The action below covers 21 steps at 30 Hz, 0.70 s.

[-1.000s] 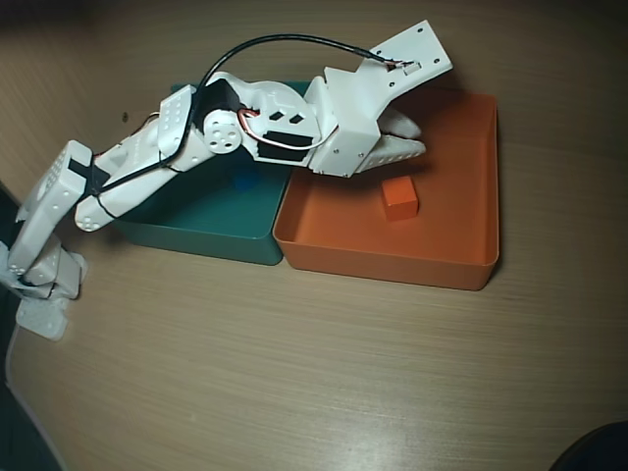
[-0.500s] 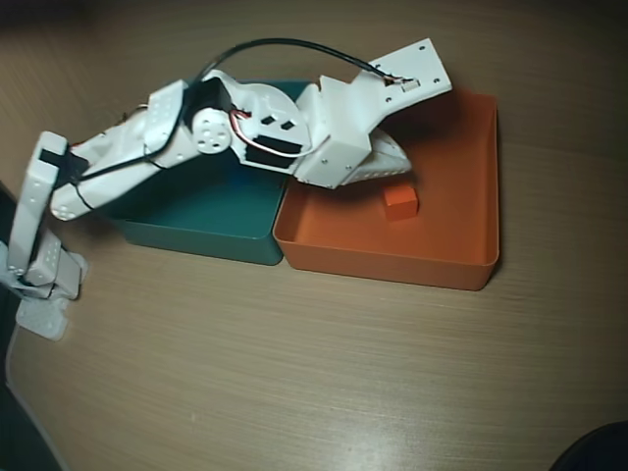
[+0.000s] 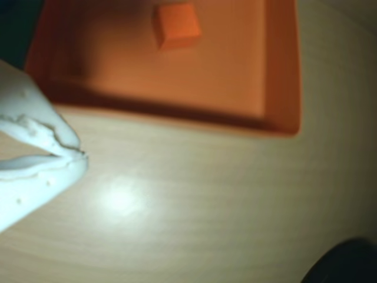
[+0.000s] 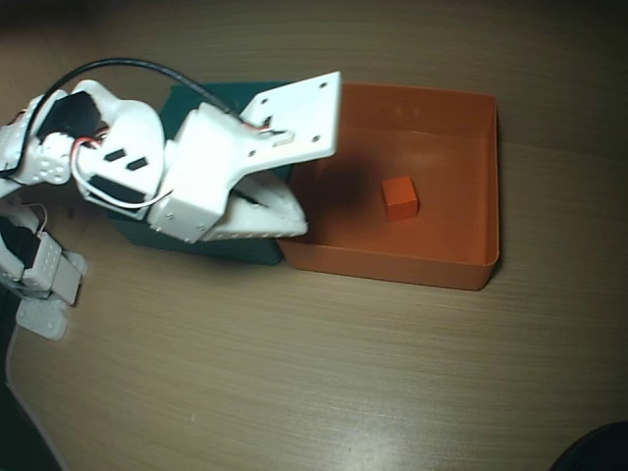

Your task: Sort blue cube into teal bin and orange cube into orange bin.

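The orange cube (image 4: pixel 399 197) lies by itself on the floor of the orange bin (image 4: pixel 485 177); the wrist view shows the orange cube (image 3: pixel 177 23) near the top, inside the orange bin (image 3: pixel 281 88). My gripper (image 4: pixel 299 228) is shut with nothing between its fingers, well left of the cube, its tips over the seam between the two bins. In the wrist view the gripper (image 3: pixel 80 155) enters from the left over bare table. The arm covers most of the teal bin (image 4: pixel 243 251). The blue cube is hidden.
The two bins stand side by side at the back of a wooden table (image 4: pixel 324 373). A dark object (image 4: pixel 601 451) pokes in at the bottom right corner, also a dark object (image 3: pixel 344 262) in the wrist view. The arm's base (image 4: pixel 44 285) is at the left edge.
The arm has pulled back to the left and risen, moving the gripper from over the orange bin to above the teal bin. The orange cube stays put.
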{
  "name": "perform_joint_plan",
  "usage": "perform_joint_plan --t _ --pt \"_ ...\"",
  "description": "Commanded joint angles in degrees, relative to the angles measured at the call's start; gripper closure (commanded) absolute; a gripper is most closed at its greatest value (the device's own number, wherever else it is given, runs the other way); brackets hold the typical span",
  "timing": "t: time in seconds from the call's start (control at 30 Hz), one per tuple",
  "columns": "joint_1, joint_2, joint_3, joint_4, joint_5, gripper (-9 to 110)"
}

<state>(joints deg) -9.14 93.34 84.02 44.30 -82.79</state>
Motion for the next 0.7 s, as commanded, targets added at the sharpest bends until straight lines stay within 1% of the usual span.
perform_joint_plan --t 0.0,0.17,0.3,0.67 --pt "3.08 13.97 9.76 -1.14 -0.44 107" --pt "8.61 28.65 26.98 -1.23 -0.44 107" --pt "11.07 40.61 40.08 -1.23 -0.44 107" --pt "11.34 77.87 77.70 -0.35 -0.35 107"
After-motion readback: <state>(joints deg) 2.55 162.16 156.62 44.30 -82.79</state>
